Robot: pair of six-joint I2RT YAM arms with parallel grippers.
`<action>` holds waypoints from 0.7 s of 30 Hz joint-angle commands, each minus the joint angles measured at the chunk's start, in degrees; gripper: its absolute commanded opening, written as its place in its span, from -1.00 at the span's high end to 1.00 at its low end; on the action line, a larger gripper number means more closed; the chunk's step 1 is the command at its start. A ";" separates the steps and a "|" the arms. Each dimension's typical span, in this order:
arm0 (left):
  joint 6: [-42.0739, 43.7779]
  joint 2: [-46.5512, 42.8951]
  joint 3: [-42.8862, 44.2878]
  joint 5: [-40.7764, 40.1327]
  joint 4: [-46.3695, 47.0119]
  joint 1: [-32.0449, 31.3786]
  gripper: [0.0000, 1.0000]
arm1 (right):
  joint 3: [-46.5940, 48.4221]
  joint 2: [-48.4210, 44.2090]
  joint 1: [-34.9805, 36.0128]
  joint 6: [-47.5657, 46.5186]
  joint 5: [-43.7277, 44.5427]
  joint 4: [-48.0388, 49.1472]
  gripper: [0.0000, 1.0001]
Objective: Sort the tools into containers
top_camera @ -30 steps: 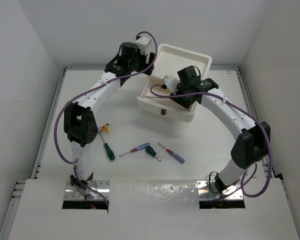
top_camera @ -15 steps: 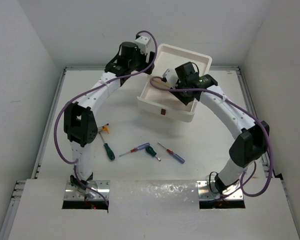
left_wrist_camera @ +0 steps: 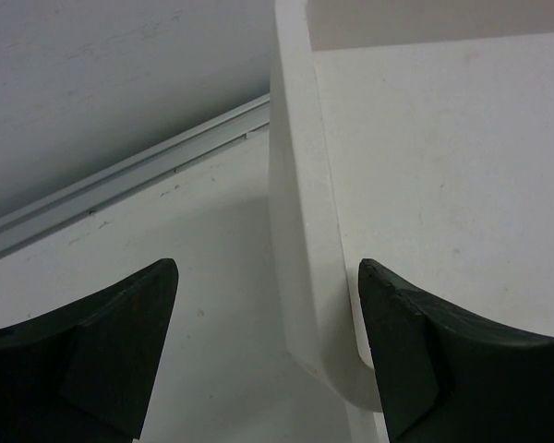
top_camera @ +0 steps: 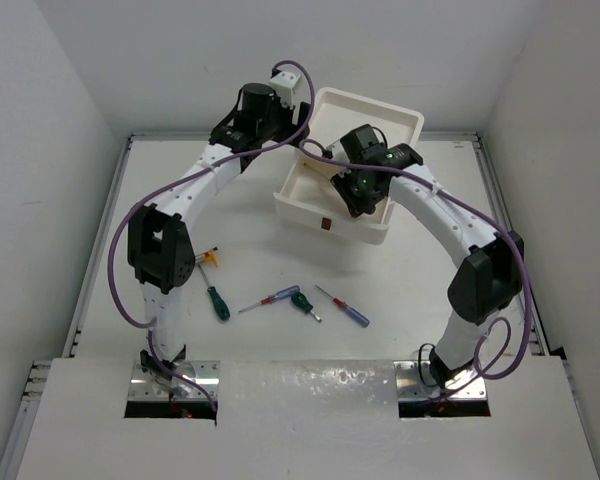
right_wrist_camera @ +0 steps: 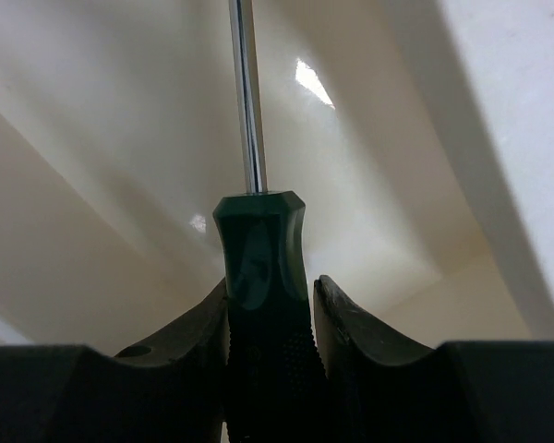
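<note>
On the table near the left arm lie loose screwdrivers: a dark green one (top_camera: 218,302), a blue-and-red-handled one (top_camera: 267,298) touching a second green one (top_camera: 301,301), and a red-and-blue one (top_camera: 348,311) just to their right. At the far left corner of the white drawer unit (top_camera: 412,120), the left gripper (left_wrist_camera: 266,272) stands open, one finger on each side of the unit's wall. The right gripper (right_wrist_camera: 268,288) is clamped on a dark green screwdriver's handle (right_wrist_camera: 258,242), its shaft pointing into the pulled-out drawer (top_camera: 305,188).

Lighting bright, diffuse; shadows soft. Two glare spots on the drawer (right_wrist_camera: 120,111) floor beyond the right claw (right_wrist_camera: 268,300); claw edges defocused.
</note>
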 commanded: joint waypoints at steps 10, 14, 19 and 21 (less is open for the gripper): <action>-0.67 -0.74 2.02 1.31 2.41 -0.07 -0.51 | 8.89 -2.36 0.49 1.16 -1.19 -1.87 -0.65; -0.14 0.84 8.42 -0.61 0.14 0.02 -0.52 | 15.30 -3.14 0.58 -1.75 -0.66 -6.27 -0.68; -1.20 1.97 23.86 4.12 -5.30 4.48 -0.65 | 13.83 -12.88 1.63 -0.18 -0.14 0.90 -0.69; 0.55 1.64 34.96 4.83 -9.36 6.69 -0.72 | 11.29 -19.04 3.29 1.49 3.10 3.29 -0.66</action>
